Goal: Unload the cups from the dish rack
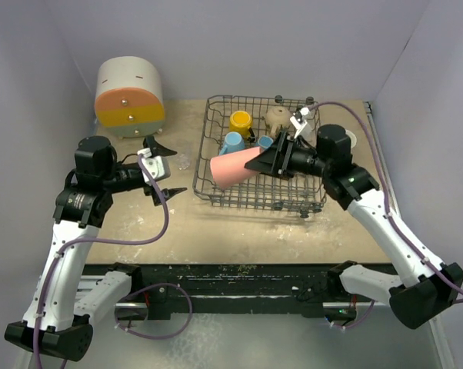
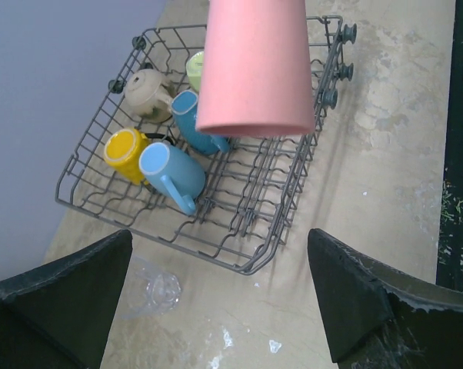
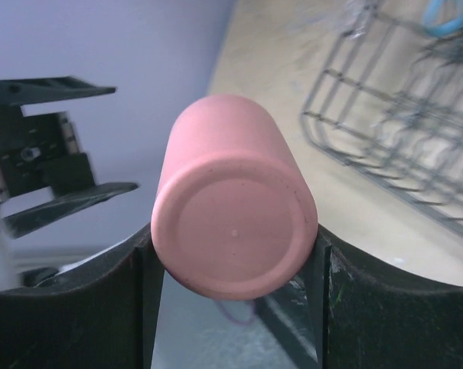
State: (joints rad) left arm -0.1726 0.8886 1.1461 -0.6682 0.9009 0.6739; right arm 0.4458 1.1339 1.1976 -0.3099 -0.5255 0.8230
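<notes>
Tabletop point(image 1: 239, 231), salmon tumbler point(image 1: 233, 169) over dish rack point(image 1: 247, 201) rim

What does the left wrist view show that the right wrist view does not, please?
Only the left wrist: the yellow mug, tan mug and yellow-green cup in the dish rack, and the clear glass on the table. Only the right wrist: the salmon tumbler's flat base, clamped in the right gripper. Both: the tumbler, the rack, the open left gripper, and a blue mug, just a blur in the right wrist view.

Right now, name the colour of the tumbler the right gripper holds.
Salmon pink; the tumbler shows best in the right wrist view.
</notes>
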